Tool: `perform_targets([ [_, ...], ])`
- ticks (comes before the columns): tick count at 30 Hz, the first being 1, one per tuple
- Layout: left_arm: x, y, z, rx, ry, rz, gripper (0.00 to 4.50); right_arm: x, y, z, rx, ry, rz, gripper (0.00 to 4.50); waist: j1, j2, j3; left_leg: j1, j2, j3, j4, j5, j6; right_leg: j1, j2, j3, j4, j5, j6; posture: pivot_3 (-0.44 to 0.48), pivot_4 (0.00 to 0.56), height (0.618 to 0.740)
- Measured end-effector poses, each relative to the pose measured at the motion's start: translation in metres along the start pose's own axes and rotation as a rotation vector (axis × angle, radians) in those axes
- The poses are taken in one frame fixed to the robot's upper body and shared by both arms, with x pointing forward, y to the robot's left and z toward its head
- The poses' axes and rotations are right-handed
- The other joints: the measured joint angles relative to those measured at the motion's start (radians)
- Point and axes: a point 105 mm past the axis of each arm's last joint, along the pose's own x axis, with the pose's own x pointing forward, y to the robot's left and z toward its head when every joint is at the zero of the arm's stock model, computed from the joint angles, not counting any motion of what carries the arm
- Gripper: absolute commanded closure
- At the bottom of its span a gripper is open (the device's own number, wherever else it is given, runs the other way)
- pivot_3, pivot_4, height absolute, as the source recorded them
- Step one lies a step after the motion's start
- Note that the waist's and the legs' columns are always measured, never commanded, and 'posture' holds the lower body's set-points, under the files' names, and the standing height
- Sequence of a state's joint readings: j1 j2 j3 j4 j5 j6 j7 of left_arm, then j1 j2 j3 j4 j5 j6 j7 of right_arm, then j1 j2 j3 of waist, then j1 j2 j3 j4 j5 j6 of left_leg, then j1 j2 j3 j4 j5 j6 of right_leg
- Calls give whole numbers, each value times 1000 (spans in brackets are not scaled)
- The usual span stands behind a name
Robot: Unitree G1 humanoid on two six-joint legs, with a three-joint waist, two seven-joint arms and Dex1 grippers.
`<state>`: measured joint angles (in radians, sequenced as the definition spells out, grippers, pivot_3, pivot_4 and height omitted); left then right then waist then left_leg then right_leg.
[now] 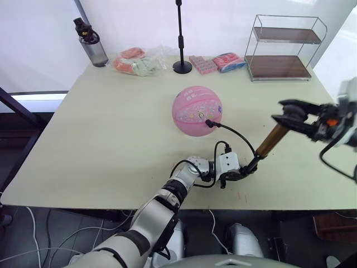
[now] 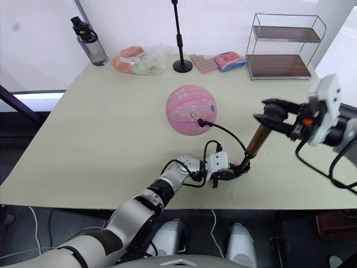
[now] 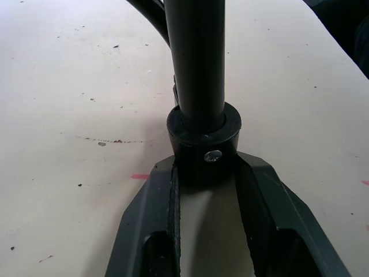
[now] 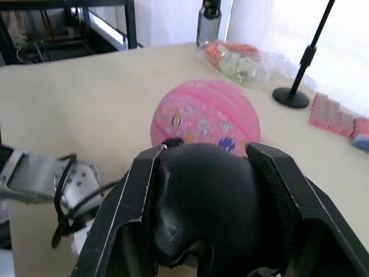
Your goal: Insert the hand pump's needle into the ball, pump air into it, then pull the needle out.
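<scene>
Needle's in, ball looks round — I'm mid-pumping.
Left fingers (image 1: 241,172) clamp the pump (image 1: 266,143) base on the counter (image 1: 100,145); right fingers (image 1: 283,115) grip its handle. Ball (image 1: 197,110) plugged; pull-out remains.

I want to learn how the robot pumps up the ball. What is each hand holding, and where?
Both hold the hand pump. The left gripper clamps its black bottom end against the table; the right gripper grips the black handle on top.
</scene>
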<state>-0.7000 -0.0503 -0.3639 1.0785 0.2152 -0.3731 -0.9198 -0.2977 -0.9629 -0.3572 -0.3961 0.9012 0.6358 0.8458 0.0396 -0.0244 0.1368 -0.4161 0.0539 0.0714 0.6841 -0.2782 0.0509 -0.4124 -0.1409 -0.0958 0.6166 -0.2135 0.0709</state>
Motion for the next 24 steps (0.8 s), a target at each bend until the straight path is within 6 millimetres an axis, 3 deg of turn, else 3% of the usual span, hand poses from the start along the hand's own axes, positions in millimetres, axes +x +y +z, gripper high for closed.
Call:
perform_targets([
  [3, 0, 0, 0, 1, 0, -3, 3467, -2, -1, 18, -18, -29, 6, 2714, 1, -1, 0, 0, 0, 0, 0, 0, 0, 0, 0, -1, 0, 1, -2, 0, 150, 731],
  [11, 0, -1, 1, 4, -3, -11, 3467, -1, 1, 19, -5, -10, -6, 2714, 1, -2, 1, -1, 0, 0, 0, 0, 0, 1, 1, -1, -3, 2, -3, 0, 150, 731],
  [15, -1, -3, -3, -5, 3, -11, 3467, -3, 6, -3, -21, 7, -29, 2714, -1, -9, -7, 2, 0, -2, -2, 0, 0, 6, 2, -4, -8, 2, -3, 0, 150, 731],
  [24, -3, -2, -9, -20, 23, 8, 3467, 17, 20, -70, 28, 19, -44, 2714, -15, -11, -18, 4, 2, -1, -2, -1, 0, 7, 2, -2, -9, 1, 3, 0, 150, 731],
])
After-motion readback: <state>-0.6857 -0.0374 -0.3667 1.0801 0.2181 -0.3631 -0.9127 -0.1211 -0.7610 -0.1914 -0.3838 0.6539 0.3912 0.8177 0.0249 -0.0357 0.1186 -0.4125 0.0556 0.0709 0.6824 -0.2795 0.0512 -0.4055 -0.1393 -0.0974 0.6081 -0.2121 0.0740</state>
